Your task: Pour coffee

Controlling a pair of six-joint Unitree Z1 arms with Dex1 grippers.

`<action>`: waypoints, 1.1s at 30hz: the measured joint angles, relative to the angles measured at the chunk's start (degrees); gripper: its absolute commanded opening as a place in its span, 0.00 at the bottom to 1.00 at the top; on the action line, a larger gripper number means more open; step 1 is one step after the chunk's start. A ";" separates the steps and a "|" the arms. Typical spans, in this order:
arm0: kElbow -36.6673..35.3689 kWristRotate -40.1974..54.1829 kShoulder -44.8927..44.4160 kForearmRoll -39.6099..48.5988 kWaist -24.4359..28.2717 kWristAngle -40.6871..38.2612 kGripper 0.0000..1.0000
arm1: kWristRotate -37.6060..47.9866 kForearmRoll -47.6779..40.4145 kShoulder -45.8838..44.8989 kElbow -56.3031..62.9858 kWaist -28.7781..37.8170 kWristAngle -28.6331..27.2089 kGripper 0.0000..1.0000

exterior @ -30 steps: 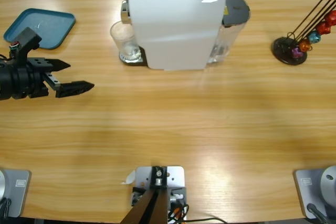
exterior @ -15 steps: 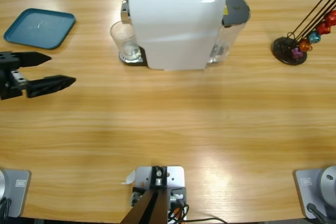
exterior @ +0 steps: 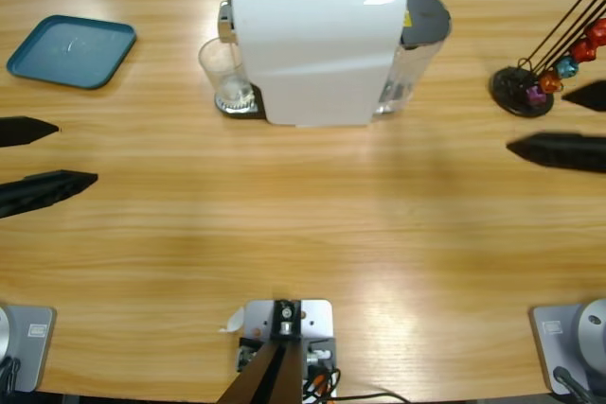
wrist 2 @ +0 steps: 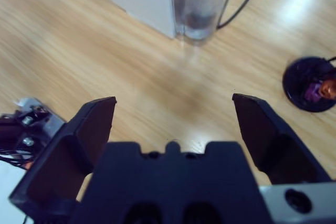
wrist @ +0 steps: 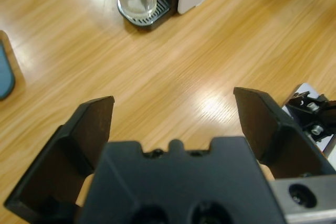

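Wooden table [exterior: 312,224] with coffee machine [exterior: 312,44], tray [exterior: 71,49], capsule stand [exterior: 521,92]

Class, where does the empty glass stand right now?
In the high view the glass stands on the drip tray at the left of the white coffee machine, right of the blue tray.

No readable text, label, brand or number; yellow sticker on coffee machine [exterior: 317,40] illegible.

left pincer [exterior: 43,153] withdrawn to edge, right pincer [exterior: 559,122] newly entered
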 measured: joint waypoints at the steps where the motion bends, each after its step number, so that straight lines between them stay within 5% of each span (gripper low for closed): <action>1: 0.01 0.00 -0.62 0.00 0.00 0.00 1.00 | 0.00 -2.02 -2.06 1.94 0.00 -0.44 1.00; 16: -0.02 -5.22 -13.57 4.75 1.97 0.01 1.00 | -3.96 -2.07 -1.00 3.35 0.01 -4.13 1.00; 33: 0.67 -6.40 -16.27 4.95 2.41 0.00 1.00 | -4.50 -2.09 2.48 3.33 0.02 -7.27 1.00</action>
